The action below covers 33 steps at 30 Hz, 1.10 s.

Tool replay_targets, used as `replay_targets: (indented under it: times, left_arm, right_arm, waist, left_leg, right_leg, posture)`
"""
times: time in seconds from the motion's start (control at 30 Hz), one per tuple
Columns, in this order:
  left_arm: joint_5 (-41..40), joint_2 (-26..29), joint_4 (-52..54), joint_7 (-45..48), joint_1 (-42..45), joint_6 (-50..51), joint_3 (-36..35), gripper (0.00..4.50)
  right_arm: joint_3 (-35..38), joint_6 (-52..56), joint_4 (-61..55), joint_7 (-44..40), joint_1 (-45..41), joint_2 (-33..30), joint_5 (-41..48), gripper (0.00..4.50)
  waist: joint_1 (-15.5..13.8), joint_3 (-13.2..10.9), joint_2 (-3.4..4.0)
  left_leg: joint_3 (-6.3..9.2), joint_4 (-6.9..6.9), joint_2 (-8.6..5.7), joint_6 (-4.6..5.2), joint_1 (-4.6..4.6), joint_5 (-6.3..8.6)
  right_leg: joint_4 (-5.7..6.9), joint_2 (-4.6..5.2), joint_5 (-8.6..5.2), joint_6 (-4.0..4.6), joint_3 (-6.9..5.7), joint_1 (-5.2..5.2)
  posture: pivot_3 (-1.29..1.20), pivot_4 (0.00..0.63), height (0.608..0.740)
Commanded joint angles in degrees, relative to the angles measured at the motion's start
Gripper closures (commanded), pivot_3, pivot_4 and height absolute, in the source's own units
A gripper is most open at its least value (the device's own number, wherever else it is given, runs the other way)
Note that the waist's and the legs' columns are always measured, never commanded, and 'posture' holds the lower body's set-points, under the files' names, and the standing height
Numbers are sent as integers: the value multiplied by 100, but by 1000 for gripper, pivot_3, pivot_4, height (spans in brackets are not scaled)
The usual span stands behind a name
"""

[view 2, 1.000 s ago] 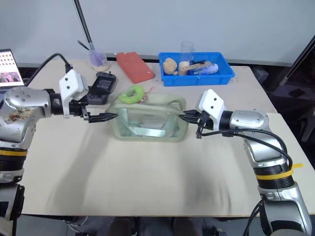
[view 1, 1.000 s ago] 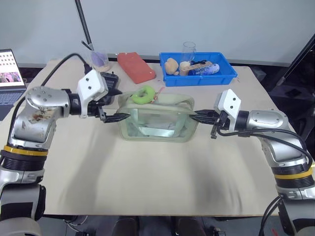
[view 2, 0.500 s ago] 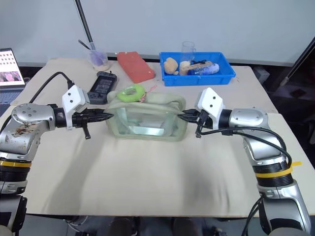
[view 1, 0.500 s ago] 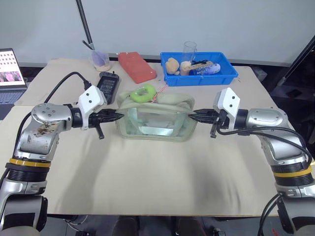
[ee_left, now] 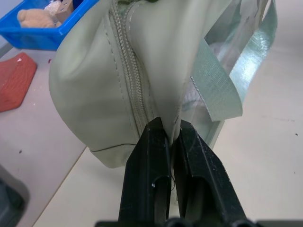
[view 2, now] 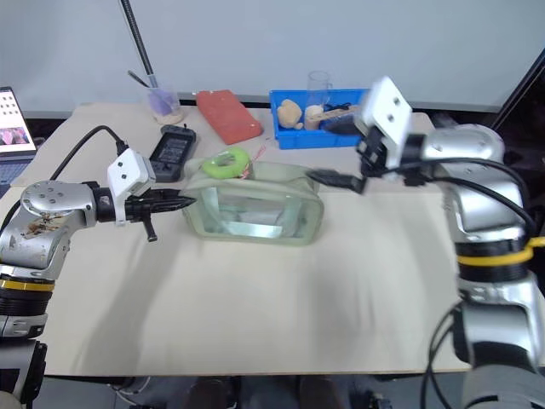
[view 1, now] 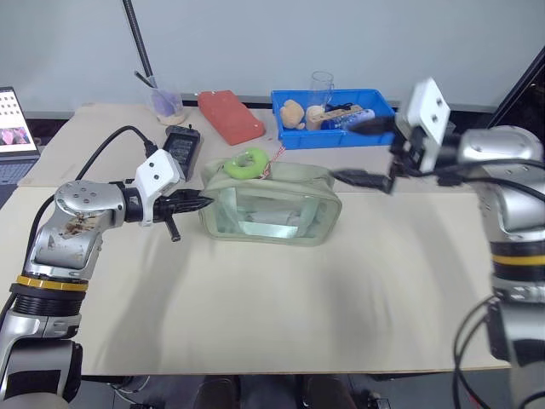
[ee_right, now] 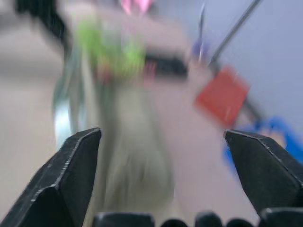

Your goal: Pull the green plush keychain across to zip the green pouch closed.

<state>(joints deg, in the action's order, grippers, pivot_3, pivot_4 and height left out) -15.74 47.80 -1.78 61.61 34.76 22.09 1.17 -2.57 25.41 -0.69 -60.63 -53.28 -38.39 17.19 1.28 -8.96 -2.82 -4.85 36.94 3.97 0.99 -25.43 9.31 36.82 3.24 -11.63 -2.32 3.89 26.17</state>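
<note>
Left wrist view: left hand (ee_left: pixel 166 137) pinches the sage green pouch (ee_left: pixel 118 71) end fabric; right hand (view 1: pixel 368 152) gapes wide, empty.

It looked like a robotics lab or test room. A plain beige table (view 1: pixel 281 298) stood against a bare pale wall, with a laptop (view 1: pixel 15 119) open beyond the left claw (view 1: pixel 201 203). A dark stand pole (view 1: pixel 136 43) rose behind, and a blue tray (view 1: pixel 375 126) of assorted props sat below the raised right claw (view 1: pixel 366 152), perhaps trial items.
</note>
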Motion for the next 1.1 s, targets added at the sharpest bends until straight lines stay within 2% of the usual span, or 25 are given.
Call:
replay_targets:
  times: [0.03,0.2,0.37,0.47,0.8,0.93,1.1]
  left_arm:
    - [45,70,108,3,35,-73,-81,4500]
    - [111,63,44,57,136,-148,-13,4500]
    - [160,79,18,116,152,-190,-4,4500]
    - [157,53,33,132,158,-169,-10,4500]
    - [159,39,75,170,180,-141,-2,4500]
    - [162,27,91,172,179,-143,-1,4500]
    - [191,14,38,168,195,-172,-14,4500]
  right_arm:
    - [-446,31,-145,489,-290,683,-150,53]
    - [-868,177,74,953,-701,1636,-348,53]
    - [-1106,211,394,1006,-844,1952,-489,53]
    - [-1277,33,590,904,-785,1939,-674,911]
    - [-1355,-61,656,799,-740,1897,-854,4359]
    - [-1241,-70,611,753,-740,1817,-795,4472]
    - [-621,309,429,991,-865,1545,-533,4472]
  waist:
    - [-19,0,0]
    - [-25,-1,3]
    - [-70,0,0]
    - [-58,0,0]
    - [-47,0,0]
    - [-46,0,0]
    - [-57,0,0]
  left_leg:
    - [2,0,2,0,1,0]
    - [1,1,2,-1,-2,-1]
    - [-1,4,-1,-2,-7,-1]
    - [-2,5,-1,-3,-7,-1]
    - [-1,4,1,-2,-6,-1]
    - [-1,4,1,-2,-6,-1]
    - [-1,4,1,-2,-7,-1]
  right_leg:
    - [7,-3,-3,4,0,1]
    - [21,-3,-5,7,0,10]
    - [16,3,-5,6,-3,7]
    - [16,4,-5,7,-4,7]
    - [18,2,-5,7,-6,10]
    - [18,2,-5,7,-6,10]
    - [18,3,-5,7,-6,10]
  posture:
    - [0,150,740]
    - [0,150,740]
    - [0,150,740]
    - [0,150,740]
    - [0,150,740]
    - [0,150,740]
    - [0,150,740]
